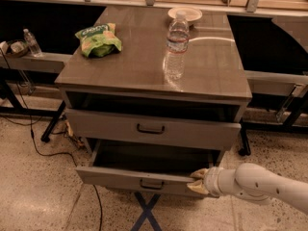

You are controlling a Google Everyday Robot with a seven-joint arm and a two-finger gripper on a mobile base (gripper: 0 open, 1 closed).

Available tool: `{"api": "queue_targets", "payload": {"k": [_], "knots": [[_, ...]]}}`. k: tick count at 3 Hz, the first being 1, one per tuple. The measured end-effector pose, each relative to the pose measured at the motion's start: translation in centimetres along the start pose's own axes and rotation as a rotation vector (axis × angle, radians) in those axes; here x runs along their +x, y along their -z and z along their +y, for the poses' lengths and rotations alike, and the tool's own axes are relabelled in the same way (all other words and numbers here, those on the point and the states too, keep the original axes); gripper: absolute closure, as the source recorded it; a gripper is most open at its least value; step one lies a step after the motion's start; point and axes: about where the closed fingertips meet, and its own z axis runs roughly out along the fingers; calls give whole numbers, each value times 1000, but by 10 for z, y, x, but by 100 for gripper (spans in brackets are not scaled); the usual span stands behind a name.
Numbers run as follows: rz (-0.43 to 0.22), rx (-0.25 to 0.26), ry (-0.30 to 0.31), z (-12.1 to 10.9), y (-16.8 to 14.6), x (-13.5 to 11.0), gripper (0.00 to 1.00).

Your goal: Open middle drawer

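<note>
View: camera view, the only one, looking down at the front of the grey wood-grain cabinet (154, 93), the landmark for every place below.

Middle drawer: the middle drawer (110, 176) is pulled well out of the cabinet's front. Its plain inside shows dark behind the low front panel.

Middle drawer handle: a small black handle (151, 184) sits at the middle of that panel.

End effector: the end effector (197, 181) is at the cabinet's lower right, on the right end of the middle drawer's front panel. It is carried by a white arm (262, 184) that reaches in from the right.

End effector state: its two pale fingers (199, 173) stand one above and one below the panel's right end. They are closed on it, gripping the middle drawer.

Drawer against end effector: the front panel stretches leftward from the end effector. The handle lies to its left, apart from it.

Top drawer: the top drawer (106, 124), directly above, juts from the cabinet less far than the middle one.

Drawer count: two drawer fronts show, each with one black handle. Anything lower on the cabinet is hidden.

Counter: the cabinet's top, the counter (134, 61), carries three things.

Counter count:
- one clear water bottle (176, 44), upright near the centre
- one green snack bag (98, 40) toward the back left
- one pale plate (185, 14) at the back edge

Left of the cabinet: one small bottle (32, 42) on a ledge.

Floor: one blue tape cross (147, 213) in front of the cabinet and one dark cable (38, 148) to its left.
</note>
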Motion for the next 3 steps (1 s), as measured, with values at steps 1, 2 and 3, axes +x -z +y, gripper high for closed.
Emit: {"api": "queue_targets", "payload": {"k": [1, 2, 3], "knots": [[-1, -4, 1, 1, -2, -1, 75], [-1, -4, 1, 1, -2, -1, 53], [-1, -4, 1, 1, -2, -1, 28]]}}
